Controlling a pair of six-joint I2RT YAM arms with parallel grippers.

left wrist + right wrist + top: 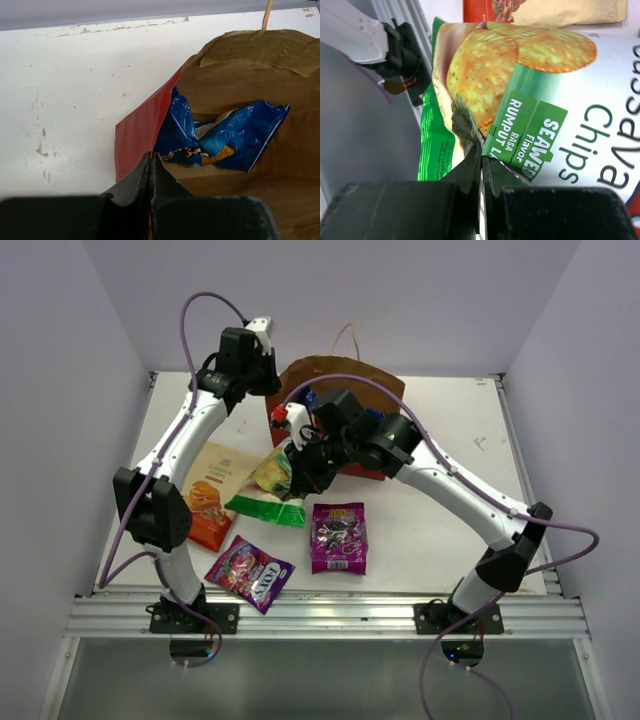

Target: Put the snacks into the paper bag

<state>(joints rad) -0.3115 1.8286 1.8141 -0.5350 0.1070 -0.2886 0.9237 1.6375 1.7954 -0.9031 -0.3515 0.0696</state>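
Snacks first: the blue Doritos packet (235,135) lies inside the paper bag (250,65), just ahead of your left gripper (151,167). That gripper's jaws are pressed together on the bag's red left edge, and the mouth stands open beyond them. Your right gripper (481,165) is clamped tight on the edge of the green-white cassava chips packet (545,100), which spreads out ahead of its fingers, near the bag's front. The beige-orange packet (215,490) lies flat on the table (450,440) to that gripper's left. Both purple candy packs (250,573) (339,537) lie behind it, toward the arm bases.
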